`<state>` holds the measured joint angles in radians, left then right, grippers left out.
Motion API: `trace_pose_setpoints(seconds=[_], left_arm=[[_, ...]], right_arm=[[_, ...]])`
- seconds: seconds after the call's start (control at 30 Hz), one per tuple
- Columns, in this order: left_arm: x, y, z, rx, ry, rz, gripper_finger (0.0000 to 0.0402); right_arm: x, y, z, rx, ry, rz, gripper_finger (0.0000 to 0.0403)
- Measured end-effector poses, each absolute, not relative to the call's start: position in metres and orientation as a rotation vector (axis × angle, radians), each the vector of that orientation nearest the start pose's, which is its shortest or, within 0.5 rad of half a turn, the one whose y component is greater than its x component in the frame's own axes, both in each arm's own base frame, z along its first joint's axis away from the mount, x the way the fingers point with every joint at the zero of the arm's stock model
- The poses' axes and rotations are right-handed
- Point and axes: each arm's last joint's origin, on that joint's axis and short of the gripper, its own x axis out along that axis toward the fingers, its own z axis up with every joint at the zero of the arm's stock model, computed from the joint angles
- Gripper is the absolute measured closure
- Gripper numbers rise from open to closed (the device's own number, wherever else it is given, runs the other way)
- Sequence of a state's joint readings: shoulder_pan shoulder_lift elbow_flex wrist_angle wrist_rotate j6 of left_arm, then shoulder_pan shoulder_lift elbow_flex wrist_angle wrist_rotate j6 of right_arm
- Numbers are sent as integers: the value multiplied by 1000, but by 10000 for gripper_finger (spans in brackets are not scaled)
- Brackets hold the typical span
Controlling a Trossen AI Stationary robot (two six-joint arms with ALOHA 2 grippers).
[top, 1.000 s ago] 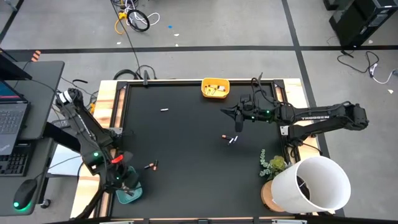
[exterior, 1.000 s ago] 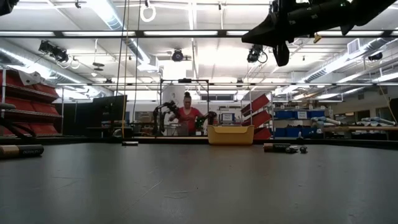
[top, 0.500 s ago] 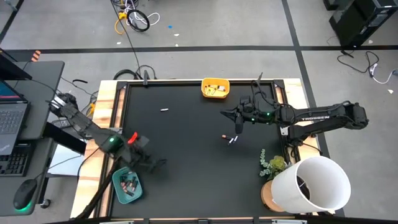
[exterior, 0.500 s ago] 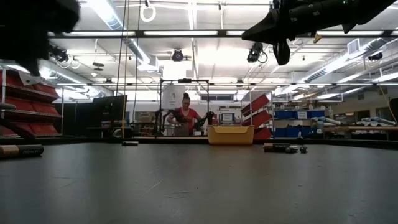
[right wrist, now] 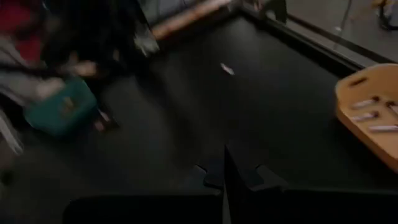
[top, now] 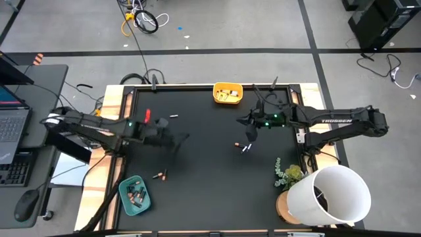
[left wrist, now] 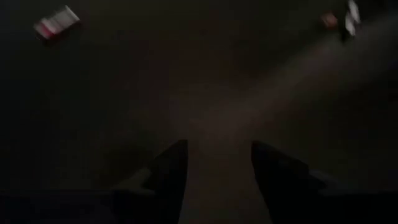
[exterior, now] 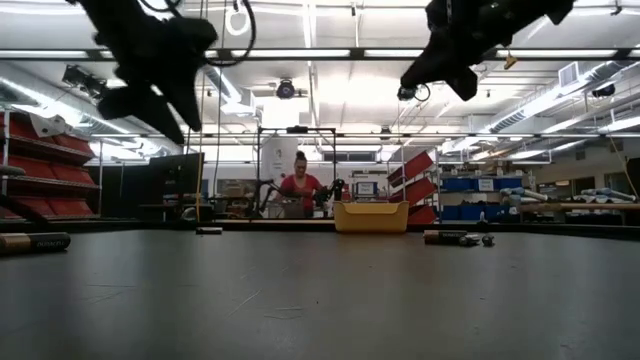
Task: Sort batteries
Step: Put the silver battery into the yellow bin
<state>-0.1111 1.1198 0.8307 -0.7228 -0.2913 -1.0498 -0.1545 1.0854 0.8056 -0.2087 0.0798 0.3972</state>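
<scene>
From here I see my left gripper (top: 179,139) hanging above the black mat (top: 197,191), fingers (left wrist: 171,171) spread wide with nothing between them. Ahead of it, toward the right arm, lie three batteries (top: 242,147); one white battery (top: 174,116) sits off to its far side near the mat's edge, and a copper pair (top: 160,175) lies nearer the teal tray (top: 135,195), which holds several more. The yellow tray (top: 227,93) stands at the far edge, just beyond my right gripper (top: 250,131), with silvery cells inside. A plant (top: 289,174) and a white bucket (top: 332,194) crowd the right arm's base. In the left wrist view the mat is very dark and the batteries are blurred. The right gripper hovers with its fingers pressed together, holding nothing. A person (exterior: 298,188) stands in the room behind.
</scene>
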Motion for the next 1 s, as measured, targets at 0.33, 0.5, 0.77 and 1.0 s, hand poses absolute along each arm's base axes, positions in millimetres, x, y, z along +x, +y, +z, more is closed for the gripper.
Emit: trace_pose_setpoints(seconds=[0.33,0.5,0.77,1.0], left_arm=[[211,55,249,-679,751,723,209],[209,83,241,-586,838,681,209],[209,122,213,-600,985,530,209],[213,131,200,-548,1054,554,209]], right_arm=[[241,-57,284,405,513,-275,403],[251,-69,285,504,420,-327,403],[272,-82,289,595,260,-328,402],[291,-90,299,569,241,-331,402]])
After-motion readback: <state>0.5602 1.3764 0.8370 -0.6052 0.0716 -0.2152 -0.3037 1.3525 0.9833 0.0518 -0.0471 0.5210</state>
